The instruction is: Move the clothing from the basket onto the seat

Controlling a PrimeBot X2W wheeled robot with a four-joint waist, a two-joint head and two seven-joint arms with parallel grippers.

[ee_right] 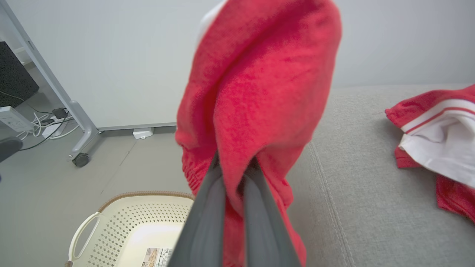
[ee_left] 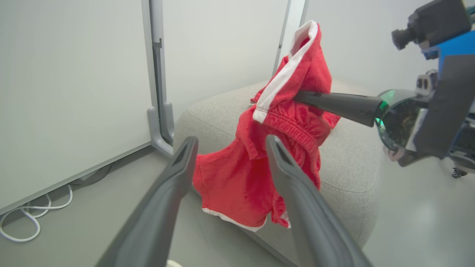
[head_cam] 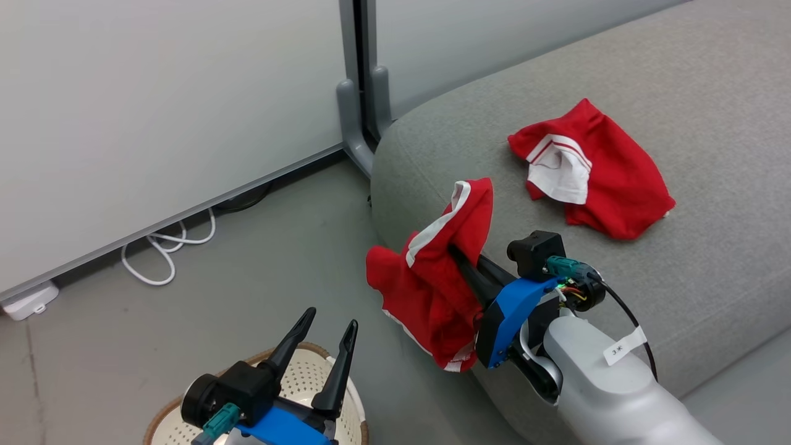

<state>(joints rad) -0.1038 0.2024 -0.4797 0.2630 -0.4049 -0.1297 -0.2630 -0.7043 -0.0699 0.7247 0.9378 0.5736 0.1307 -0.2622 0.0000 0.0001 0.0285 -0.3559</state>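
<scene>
While one red garment [head_cam: 593, 167] is lying on the seat [head_cam: 710, 111], upper right, the right gripper [head_cam: 456, 252] is pinching the second garment [head_cam: 420, 290] in its jaws, centre frame, unreleased; left gripper [head_cam: 331, 317] jaws spread; basket [ee_right: 122, 222] looking empty.

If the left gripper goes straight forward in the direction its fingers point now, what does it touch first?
Most likely the red garment hanging from the right gripper, straight ahead of the left gripper in its wrist view. The seat lies behind it. Depth is unclear.
</scene>
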